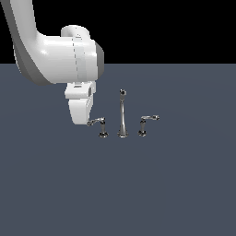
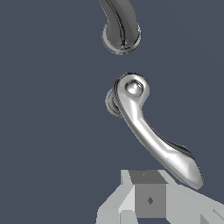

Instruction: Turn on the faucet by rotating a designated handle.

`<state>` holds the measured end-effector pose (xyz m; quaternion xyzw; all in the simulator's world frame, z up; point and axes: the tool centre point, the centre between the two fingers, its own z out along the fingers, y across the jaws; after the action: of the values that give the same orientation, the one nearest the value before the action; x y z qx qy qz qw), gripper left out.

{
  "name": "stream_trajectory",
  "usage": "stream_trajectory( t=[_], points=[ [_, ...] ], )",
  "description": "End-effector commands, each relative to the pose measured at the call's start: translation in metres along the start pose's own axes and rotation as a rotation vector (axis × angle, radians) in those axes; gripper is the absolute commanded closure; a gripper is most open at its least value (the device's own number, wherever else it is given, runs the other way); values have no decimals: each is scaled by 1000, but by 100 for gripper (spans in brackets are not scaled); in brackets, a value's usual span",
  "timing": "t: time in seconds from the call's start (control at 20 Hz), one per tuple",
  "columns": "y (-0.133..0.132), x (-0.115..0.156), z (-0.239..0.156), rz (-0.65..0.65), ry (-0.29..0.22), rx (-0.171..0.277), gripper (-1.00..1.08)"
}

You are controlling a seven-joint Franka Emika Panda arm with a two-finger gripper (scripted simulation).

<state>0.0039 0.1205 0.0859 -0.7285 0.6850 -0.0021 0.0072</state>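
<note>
The faucet (image 1: 122, 120) is a tiny chrome set with a tall ball-tipped spout (image 1: 122, 110) and two short lever posts. The handle (image 1: 98, 122) is the lever on the exterior view's left, its thin arm pointing toward the white arm. My gripper (image 1: 85, 120) hangs right at the tip of that arm, touching or nearly touching it. In the wrist view the handle (image 2: 148, 131) runs from its round cap down to a flattened tip just above my fingers (image 2: 148, 199). They sit together with no gap showing and nothing between them. The spout's base (image 2: 121, 37) lies beyond the handle.
The twin lever (image 1: 146, 122) stands on the exterior view's right of the spout, its arm pointing away from my gripper. The set sits on a flat dark grey-blue floor (image 1: 175, 184). The bulky white arm (image 1: 60, 57) looms over the exterior view's left.
</note>
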Motion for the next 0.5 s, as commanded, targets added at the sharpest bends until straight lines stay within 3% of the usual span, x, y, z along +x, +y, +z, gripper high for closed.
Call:
stream_trajectory(
  t=[0.0,0.45],
  points=[
    [12,7,0,6,5,-10,108],
    [30,8,0,-5,2,-11,108]
  ],
)
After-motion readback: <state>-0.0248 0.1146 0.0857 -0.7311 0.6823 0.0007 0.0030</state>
